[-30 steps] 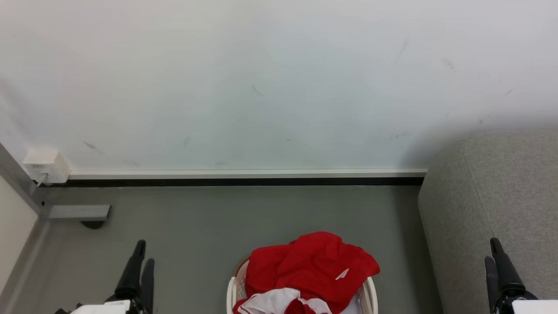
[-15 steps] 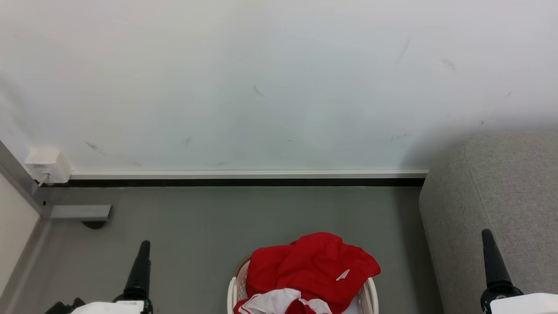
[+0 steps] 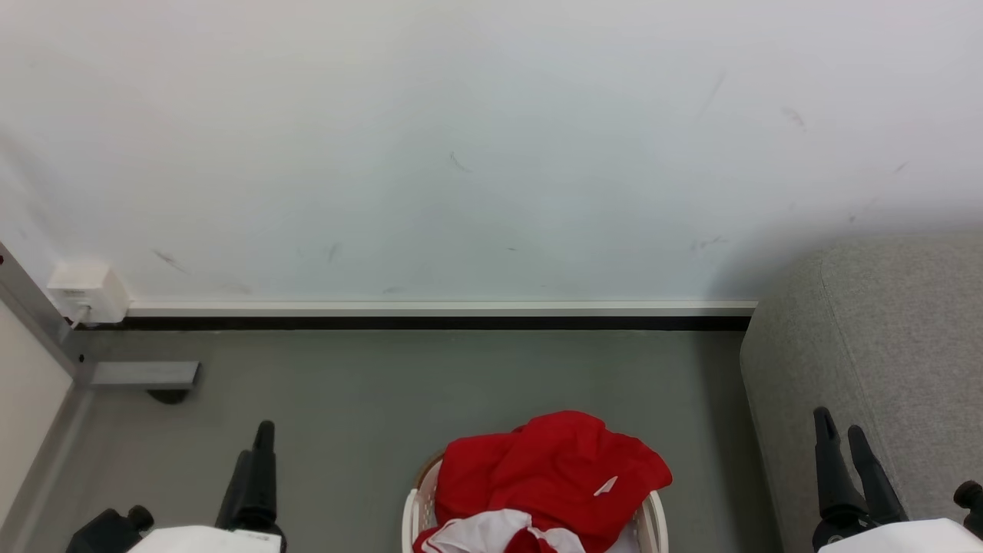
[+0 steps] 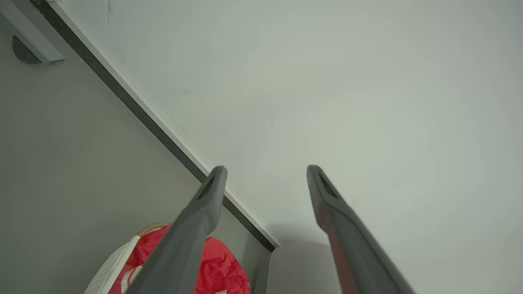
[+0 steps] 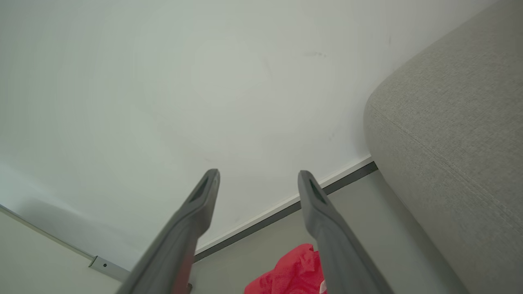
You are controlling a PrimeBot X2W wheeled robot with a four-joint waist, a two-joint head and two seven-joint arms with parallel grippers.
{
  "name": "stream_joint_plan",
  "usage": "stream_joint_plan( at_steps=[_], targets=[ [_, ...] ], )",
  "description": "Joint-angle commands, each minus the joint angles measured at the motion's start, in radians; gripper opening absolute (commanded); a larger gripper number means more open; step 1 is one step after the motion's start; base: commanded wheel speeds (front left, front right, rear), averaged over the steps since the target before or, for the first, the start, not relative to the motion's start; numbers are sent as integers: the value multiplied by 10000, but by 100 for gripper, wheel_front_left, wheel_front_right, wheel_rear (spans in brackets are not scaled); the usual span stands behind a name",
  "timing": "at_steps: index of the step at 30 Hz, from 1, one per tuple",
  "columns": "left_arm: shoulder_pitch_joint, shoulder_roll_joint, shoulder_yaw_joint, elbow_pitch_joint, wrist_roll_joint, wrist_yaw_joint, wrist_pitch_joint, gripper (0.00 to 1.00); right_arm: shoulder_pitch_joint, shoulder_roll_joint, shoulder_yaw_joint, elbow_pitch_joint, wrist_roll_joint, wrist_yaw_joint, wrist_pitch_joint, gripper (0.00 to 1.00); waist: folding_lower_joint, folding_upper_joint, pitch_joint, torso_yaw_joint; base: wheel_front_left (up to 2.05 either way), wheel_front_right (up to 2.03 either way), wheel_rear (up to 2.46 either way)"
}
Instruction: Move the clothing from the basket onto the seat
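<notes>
- I see the bright red soft fabric clothing [image 3: 553,468] heaped in the rounded cream-white perforated plastic basket [image 3: 412,513] at the bottom centre of my head view. The pile rises above the rim and droops over its right side.
- A white panel [image 3: 484,530] of cloth lies at the near edge of the heap, and 1 small white mark [image 3: 605,485] shows on the red fabric.
- All the red cloth I can see lies in the basket.
- The basket stands on the plain grey floor [image 3: 361,399], beside but apart from the large grey woven-fabric seat [image 3: 891,330], which sits on the right against the scuffed white wall [image 3: 461,153].
- My left gripper [image 3: 255,442] hangs at the lower left over the floor, well left of the basket and touching nothing. In the left wrist view its 2 long dark fingers [image 4: 198,220] stand wide apart, released, with nothing between them.
- My right gripper [image 3: 839,424] hangs at the lower right, in front of the seat's rounded side. In the right wrist view its 2 fingers are spread and grasp nothing, and the seat lies off to their right, apart from them.
- A pale skirting strip [image 3: 430,307] with a dark band beneath runs along the wall's foot.
- At the far left, 1 small white box [image 3: 84,292] sits on the wall above a short grey metal bar [image 3: 142,374].
</notes>
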Motion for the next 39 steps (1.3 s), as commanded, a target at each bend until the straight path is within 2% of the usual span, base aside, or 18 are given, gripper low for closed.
stream_joint_plan(
  at_steps=[1,16,39],
  targets=[
    [-36,79,-31,-190,508,29,-122,100,-59,-123,25,-123,-467,-6,-121,100,0,0,-2,3,0,0,0],
    [228,97,-208,-130,3265,90,-608,100,82,-145,266,152,-3064,-9,-604,100,0,0,-46,35,0,0,0],
    [395,208,-268,-212,6111,120,-1242,100,250,-157,470,303,-5778,-13,-1243,100,0,0,-61,60,0,0,0]
  ],
)
